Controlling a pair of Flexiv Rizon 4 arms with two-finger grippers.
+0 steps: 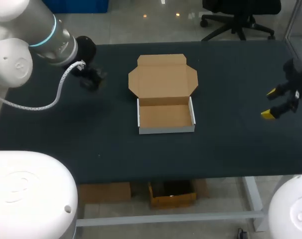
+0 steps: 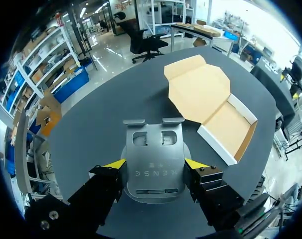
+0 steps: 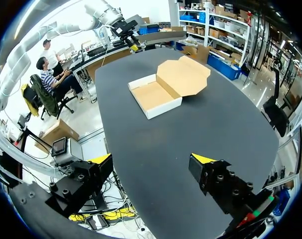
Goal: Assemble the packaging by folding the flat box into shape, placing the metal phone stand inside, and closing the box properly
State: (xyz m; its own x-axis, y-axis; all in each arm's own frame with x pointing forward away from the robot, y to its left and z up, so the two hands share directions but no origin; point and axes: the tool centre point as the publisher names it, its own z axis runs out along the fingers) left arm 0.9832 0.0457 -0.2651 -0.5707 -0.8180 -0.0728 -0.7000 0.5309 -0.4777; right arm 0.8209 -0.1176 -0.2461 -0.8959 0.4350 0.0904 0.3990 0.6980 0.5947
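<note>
We see bright, even overhead light soaked up by our matte dark table (image 1: 230,149). The box (image 1: 166,117) casts only a faint, soft shadow. At ten o'clock our left arm (image 1: 41,40) gleams white.

Glossy white left arm (image 1: 14,62) with blue ring, white cable (image 1: 39,105); black yellow-tipped right pincer (image 1: 269,103).

The phone stand (image 2: 153,164) lies left of the box (image 1: 166,117).

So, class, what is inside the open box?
Only bare cardboard floor shows in the box; nothing hides it. The phone stand lies outside, in the left gripper.
</note>
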